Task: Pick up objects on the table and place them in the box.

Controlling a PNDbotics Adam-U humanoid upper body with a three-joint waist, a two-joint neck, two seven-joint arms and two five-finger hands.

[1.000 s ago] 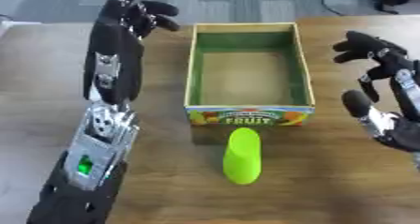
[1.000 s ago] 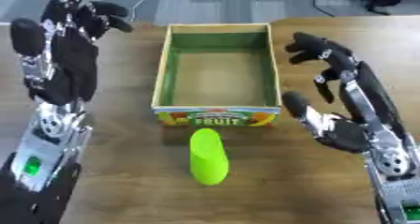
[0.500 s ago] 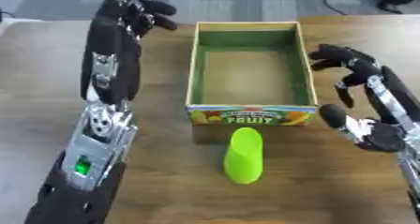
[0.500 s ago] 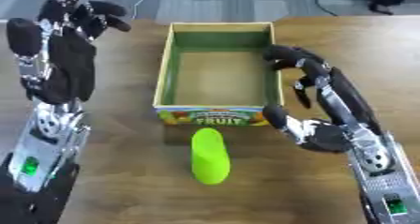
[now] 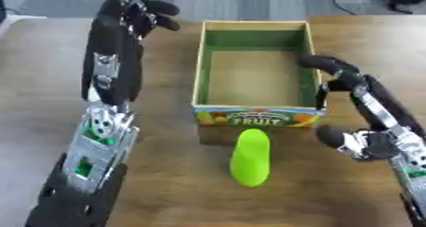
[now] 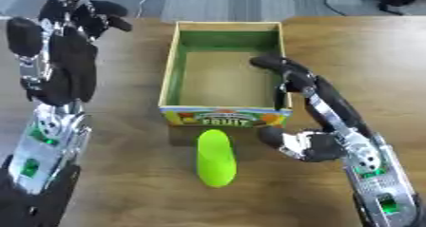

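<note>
One green thing (image 5: 250, 157) lay on the counter (image 5: 166, 183) just in front of the box (image 5: 256, 116). In the last second, the right hand (image 6: 312, 144) had moved in close beside it, fingers spread wide and holding nothing, so a grab looked near. High by the box's far left corner, the left hand (image 5: 133, 12) was loosely open and empty too.

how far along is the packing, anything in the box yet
Nothing is done yet: the fruit box looks empty. Neither hand holds anything; the right hand is open beside the box's right wall, the left hand raised. Left: the green object lying on the table before the box.
</note>
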